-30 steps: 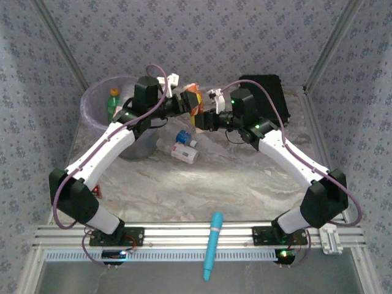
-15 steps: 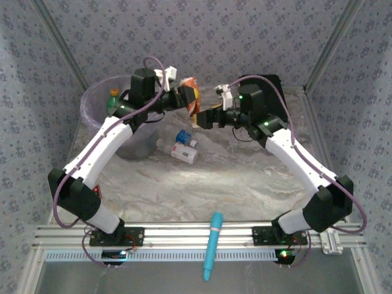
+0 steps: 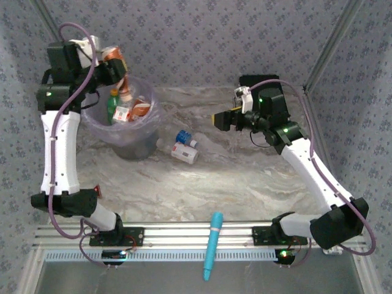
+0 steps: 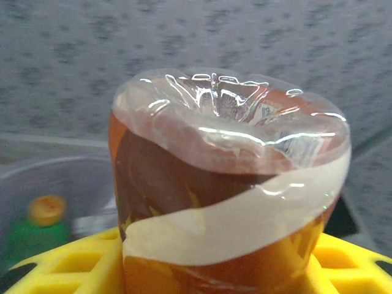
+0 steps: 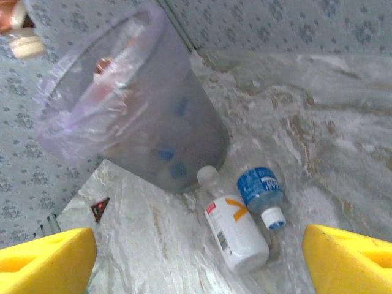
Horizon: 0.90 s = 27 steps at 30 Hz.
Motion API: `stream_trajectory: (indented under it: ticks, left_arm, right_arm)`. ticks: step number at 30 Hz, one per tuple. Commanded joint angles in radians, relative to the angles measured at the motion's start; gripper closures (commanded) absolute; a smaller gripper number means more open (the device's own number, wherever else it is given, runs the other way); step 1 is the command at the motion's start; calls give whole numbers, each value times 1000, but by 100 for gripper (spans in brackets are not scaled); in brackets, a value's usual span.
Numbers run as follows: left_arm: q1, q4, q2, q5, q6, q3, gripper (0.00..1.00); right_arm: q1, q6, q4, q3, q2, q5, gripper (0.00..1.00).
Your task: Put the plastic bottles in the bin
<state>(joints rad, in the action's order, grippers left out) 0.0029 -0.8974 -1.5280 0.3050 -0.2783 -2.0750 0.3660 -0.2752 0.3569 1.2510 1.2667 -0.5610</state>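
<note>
Left arm is raised. Left gripper point(image 3: 110, 68) is clamped on the orange bottle point(image 3: 116, 58), which hangs neck down over the far-left rim of the bin point(image 3: 131, 146).
Left wrist view: the yellow pads point(image 4: 67, 263) press both sides of the orange bottle point(image 4: 226, 184), its clear base toward the camera. A green bottle point(image 4: 33, 236) with an orange cap lies below in the bin.
Bin contents from above: the green bottle point(image 3: 113, 105) upright at left, red-labelled bottles point(image 3: 132, 111) beside it.

Right gripper point(image 3: 222, 120) hovers over the table point(image 3: 233, 177), right of the bin, jaws spread wide and empty. Right wrist view: its fingertips point(image 5: 43, 257) sit at the lower corners.
Two bottles lie on the table just right of the bin point(image 5: 165, 122): a white bottle point(image 5: 236, 233) and a blue-label bottle point(image 5: 260, 190), side by side.

Other items: a light-blue tool point(image 3: 212, 244) on the near rail and a black case point(image 3: 257, 79) at far right.
</note>
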Motion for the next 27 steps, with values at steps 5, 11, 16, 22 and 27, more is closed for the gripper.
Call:
stream_trajectory:
  ticks: [5,11,16,22,27]
  left_arm:
    - [124,-122,-34,-214,146,25,67]
    - [127,-103,-107,-236,217,60,71]
    - [126,-92,-157,-240,258,100,71]
    - [125,-126,-209,-163,287,120,64]
    - [125,-125,-209,-159,276,119,35]
  right_arm:
    - [-9,40,85,-21,-25,29,11]
    - [-13,41,88,-90,-53,53,11]
    - [-17,40,81,-110,-56,49,11]
    - [-28,32,66,-122,-53,33,11]
    - [-33,17,38,-135,-58,57,7]
